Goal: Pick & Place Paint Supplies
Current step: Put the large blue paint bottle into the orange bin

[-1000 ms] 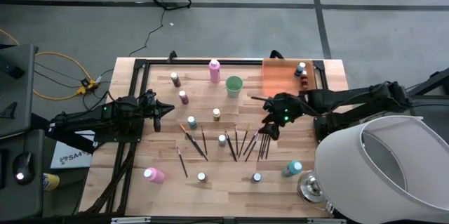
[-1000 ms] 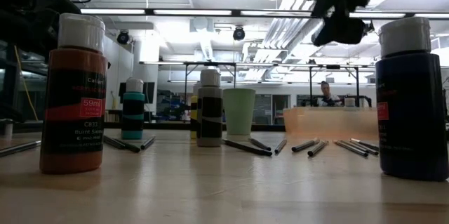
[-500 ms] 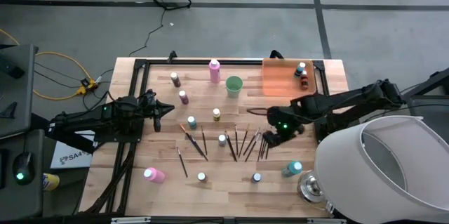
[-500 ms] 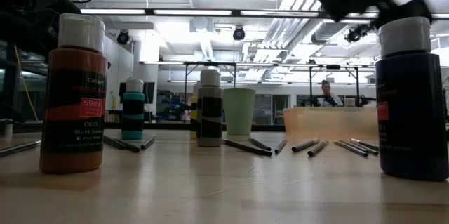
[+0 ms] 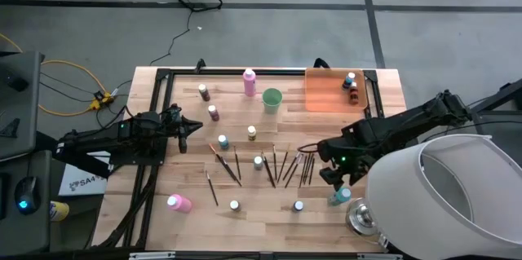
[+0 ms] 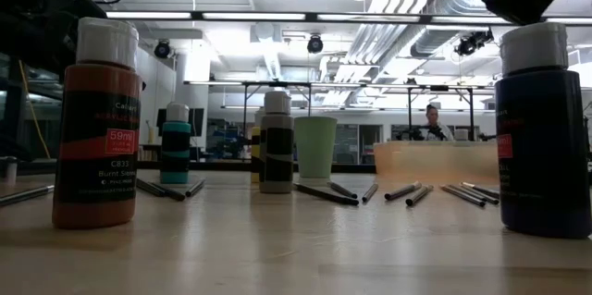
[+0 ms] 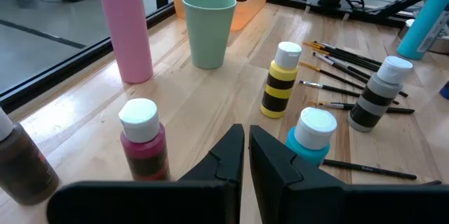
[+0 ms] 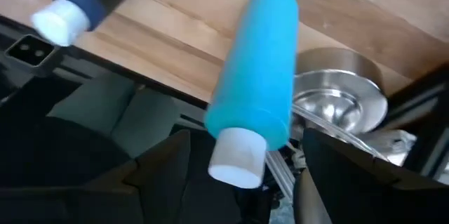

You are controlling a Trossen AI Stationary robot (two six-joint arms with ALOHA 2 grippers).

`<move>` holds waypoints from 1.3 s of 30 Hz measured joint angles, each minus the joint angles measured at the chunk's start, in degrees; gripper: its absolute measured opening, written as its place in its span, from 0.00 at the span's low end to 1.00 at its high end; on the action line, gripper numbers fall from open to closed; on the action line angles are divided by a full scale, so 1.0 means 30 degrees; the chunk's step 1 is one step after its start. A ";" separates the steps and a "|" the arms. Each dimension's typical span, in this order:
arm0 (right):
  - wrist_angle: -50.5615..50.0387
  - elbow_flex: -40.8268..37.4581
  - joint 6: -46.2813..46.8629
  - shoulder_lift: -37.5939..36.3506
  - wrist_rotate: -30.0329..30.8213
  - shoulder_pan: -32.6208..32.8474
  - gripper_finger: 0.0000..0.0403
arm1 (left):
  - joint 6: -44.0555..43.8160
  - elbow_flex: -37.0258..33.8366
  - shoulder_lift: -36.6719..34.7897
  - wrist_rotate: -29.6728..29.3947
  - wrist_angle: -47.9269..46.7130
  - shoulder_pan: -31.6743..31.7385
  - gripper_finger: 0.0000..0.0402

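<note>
Small paint bottles (image 5: 222, 142) with pale caps stand scattered over the wooden table, and thin dark brushes (image 5: 281, 166) lie at its middle. One pink bottle (image 5: 249, 81) stands at the far edge; another (image 5: 179, 203) stands near the front. A teal bottle (image 5: 340, 196) stands at the front right. My right gripper (image 5: 336, 177) hovers open just above it, tipped down; in its wrist view the teal bottle (image 8: 256, 104) shows between the spread fingers, untouched. My left gripper (image 5: 192, 125) waits shut at the table's left, behind small bottles (image 7: 142, 140).
A light green cup (image 5: 272, 99) and an orange tray (image 5: 326, 93) holding two small bottles stand at the far side. A steel bowl (image 5: 360, 216) and a big white lampshade (image 5: 449, 199) sit at the front right corner, close to the teal bottle.
My right gripper has travelled from beside the brushes' far ends toward the table's near right corner, ending over the teal bottle. It has tipped downward and rolled about its own axis, staying open. In the low view it has left toward the top right.
</note>
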 joint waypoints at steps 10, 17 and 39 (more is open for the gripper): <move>-0.0009 0.0000 0.2239 -0.0004 0.0926 0.1749 0.67 | -0.0002 0.0000 -0.0002 -0.0002 0.0000 -0.0002 0.05; 0.0247 0.0000 0.3352 -0.0004 0.2211 0.2254 0.67 | -0.0004 0.0000 -0.0002 0.0000 0.0000 -0.0004 0.05; 0.1642 0.0000 0.4623 -0.0004 0.2684 0.3050 0.49 | -0.0006 0.0000 0.0000 -0.0006 0.0000 0.0000 0.05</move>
